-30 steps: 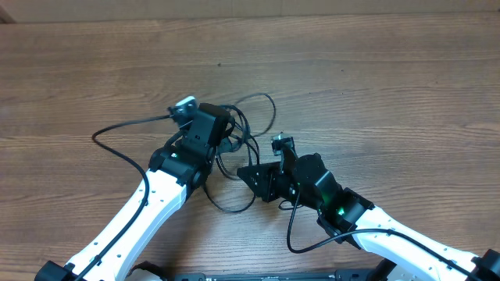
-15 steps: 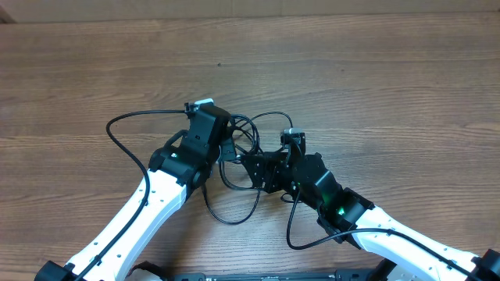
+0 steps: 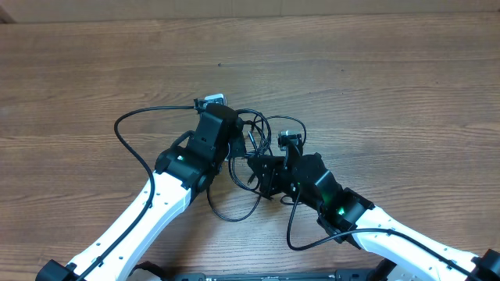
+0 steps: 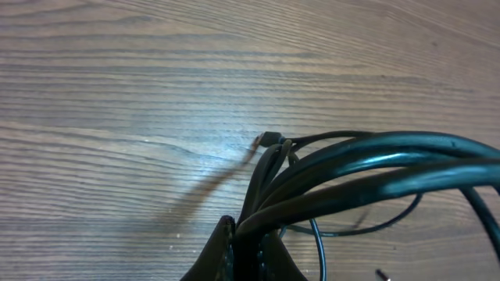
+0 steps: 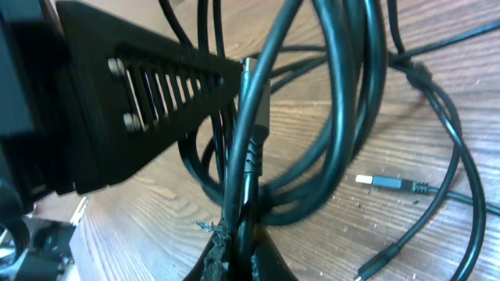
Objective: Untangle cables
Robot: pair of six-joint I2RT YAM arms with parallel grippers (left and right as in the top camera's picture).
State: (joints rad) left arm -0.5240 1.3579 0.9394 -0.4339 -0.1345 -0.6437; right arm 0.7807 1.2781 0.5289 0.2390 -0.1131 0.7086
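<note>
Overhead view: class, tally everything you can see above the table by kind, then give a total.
Arms: 2 (left arm, right arm)
Cable bunch: 1
Total: 3

The bench (image 3: 375, 70) was brown wood-grain board, its grain running side to side in the overhead view. Near its middle hung part of the cables (image 3: 262, 119), thin black cords in overlapping loops, with one loop hanging in the air towards the near edge. A silver-tipped plug (image 5: 381, 183) hung in the air among the loops
</note>
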